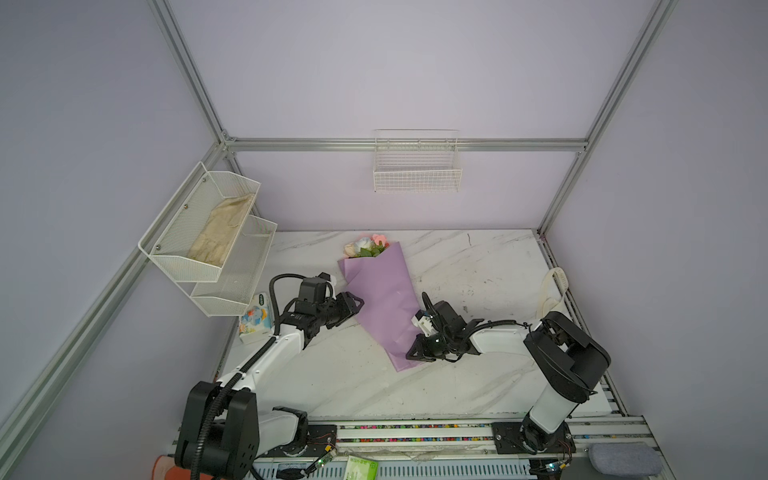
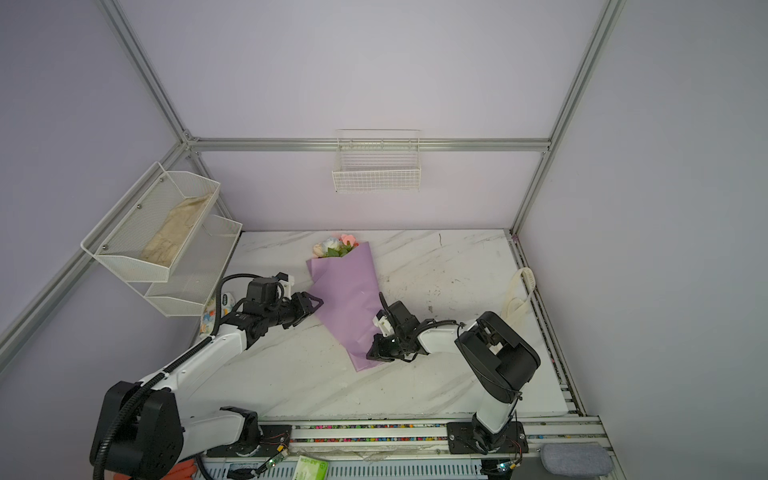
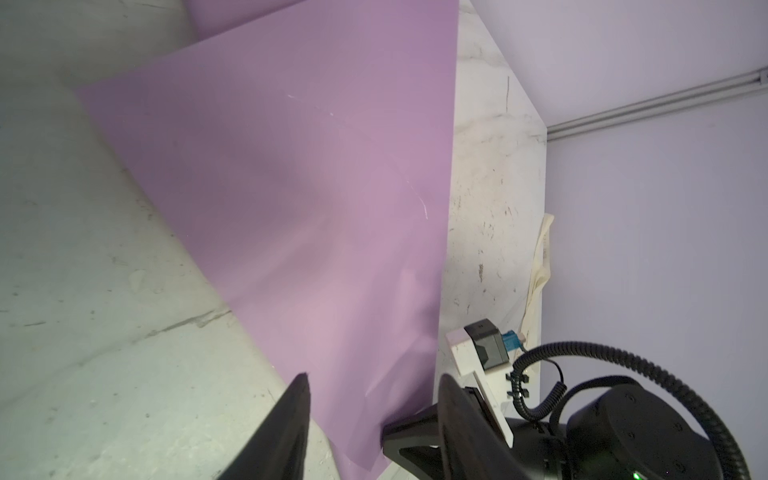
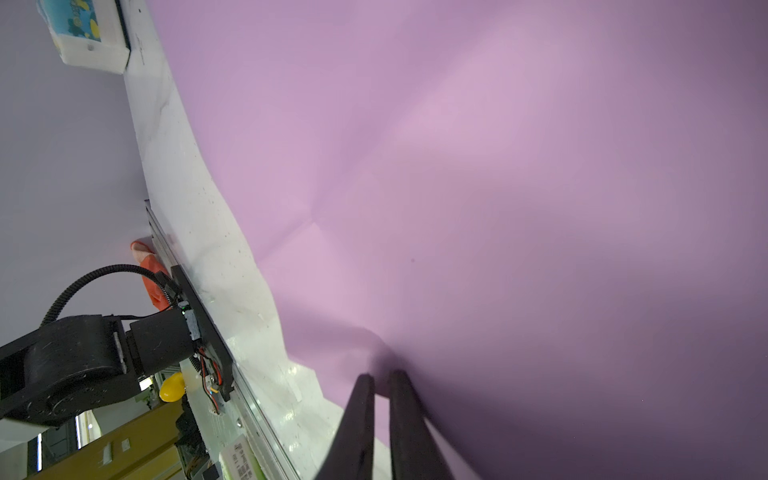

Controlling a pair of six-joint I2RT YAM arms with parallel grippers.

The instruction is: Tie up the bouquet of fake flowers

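The left tool (image 1: 360, 300) has its jaws apart at the left edge of the bouquet (image 1: 380, 291) and grips nothing. The bouquet lies slantwise in the middle of the table (image 1: 478, 257), flowers toward the back wall, sheathed in lilac paper. The right tool (image 1: 412, 352) is nearly closed, pinching the bouquet's paper at the stem end. Wrapping looks done and tying not begun. Next, I judge, one tool must fetch the cream ribbon (image 1: 556, 286) from the table's right edge without letting the wrap spring open.

Your light: soft, even, overhead; no glare. Top views sharp, slight bowing at edges. Wrist views: bouquet (image 4: 478, 166) blurred close up, dim shadow around right gripper (image 4: 381, 374).
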